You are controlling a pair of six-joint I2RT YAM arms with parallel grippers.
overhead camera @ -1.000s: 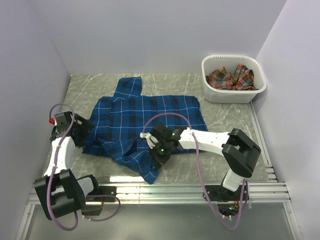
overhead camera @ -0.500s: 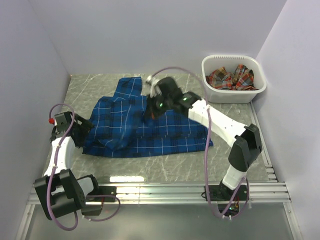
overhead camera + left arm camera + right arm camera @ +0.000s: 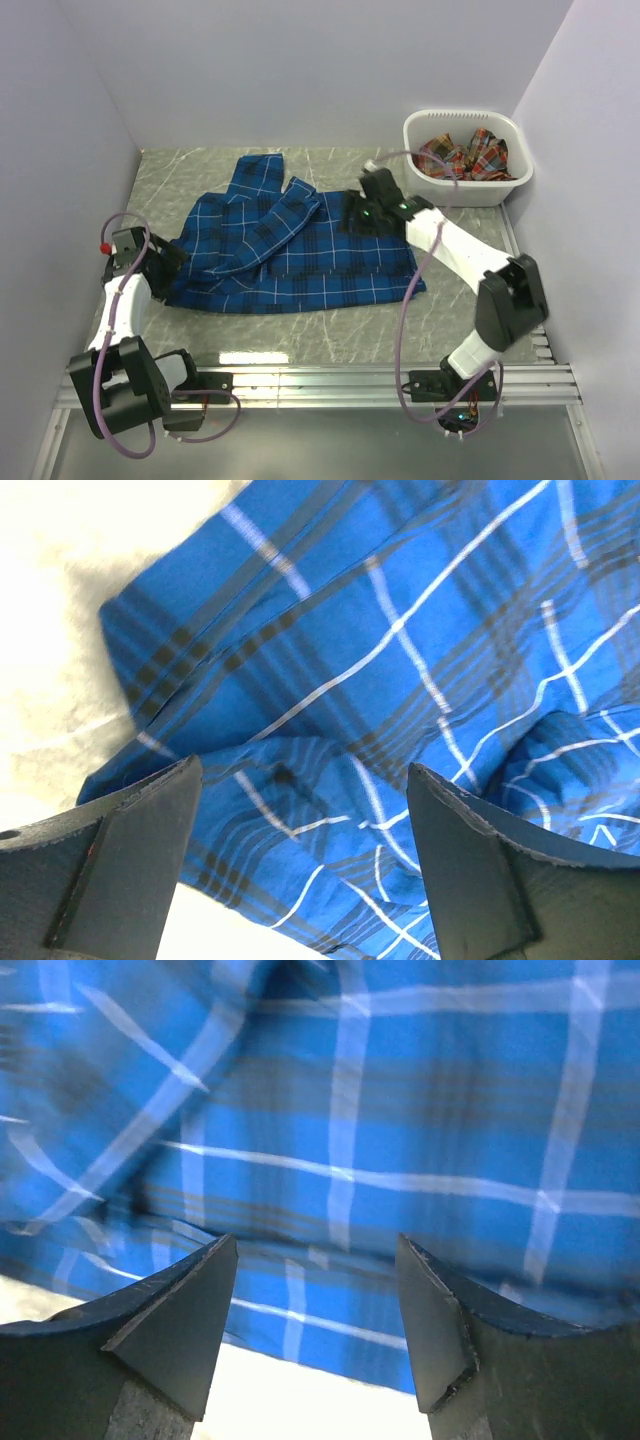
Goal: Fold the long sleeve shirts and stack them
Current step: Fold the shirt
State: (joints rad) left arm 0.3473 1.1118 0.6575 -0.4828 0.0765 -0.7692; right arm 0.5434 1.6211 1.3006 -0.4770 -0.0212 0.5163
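blue shirt [image 3: 300, 255]: royal blue plaid, navy bands, thin white lines | spread mostly flat on bench [image 3: 465, 265], one sleeve laid diagonally across the body | left edge under left claw [image 3: 165, 258], right part of body under right claw [image 3: 354, 218] | red-orange plaid shirt [image 3: 462, 155]: crumpled heap, well beyond right claw, off to its right

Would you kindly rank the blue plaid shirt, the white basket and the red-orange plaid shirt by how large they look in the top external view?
1. blue plaid shirt, spread out wide.
2. white basket.
3. red-orange plaid shirt, bunched inside the basket and partly hidden.
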